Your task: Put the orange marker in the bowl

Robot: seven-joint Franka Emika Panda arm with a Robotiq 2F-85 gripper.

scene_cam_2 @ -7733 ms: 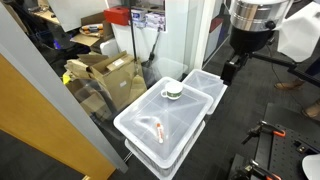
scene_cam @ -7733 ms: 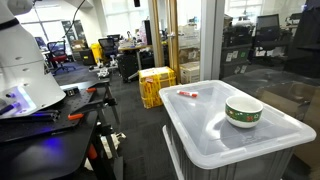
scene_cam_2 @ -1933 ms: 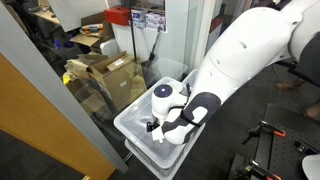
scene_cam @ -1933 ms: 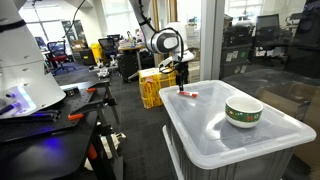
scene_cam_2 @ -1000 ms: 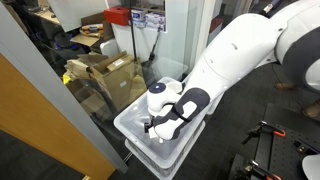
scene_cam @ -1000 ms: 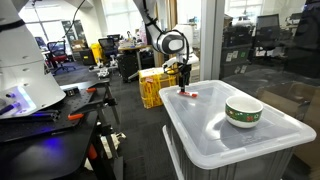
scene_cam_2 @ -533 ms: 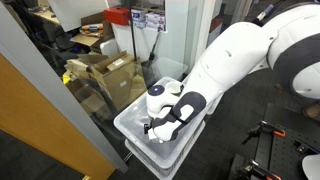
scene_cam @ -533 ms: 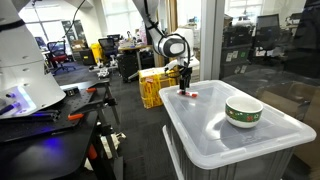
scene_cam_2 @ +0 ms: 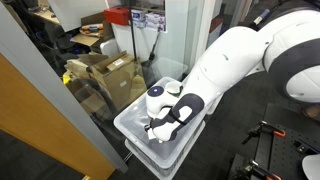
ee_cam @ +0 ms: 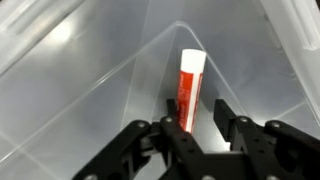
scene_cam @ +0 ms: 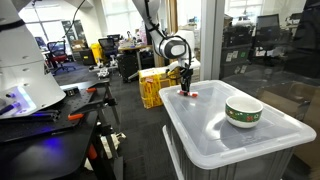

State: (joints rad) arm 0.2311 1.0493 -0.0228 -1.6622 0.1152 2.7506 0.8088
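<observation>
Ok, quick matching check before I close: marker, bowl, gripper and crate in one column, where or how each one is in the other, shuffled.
1. marker
2. bowl
3. gripper
4. crate

A. yellow, off the lid
B. open, low over the lid
C. lying flat on the lid, red-orange
D. upright on the lid, apart from the arm

Pairs: 1-C, 2-D, 3-B, 4-A
</observation>
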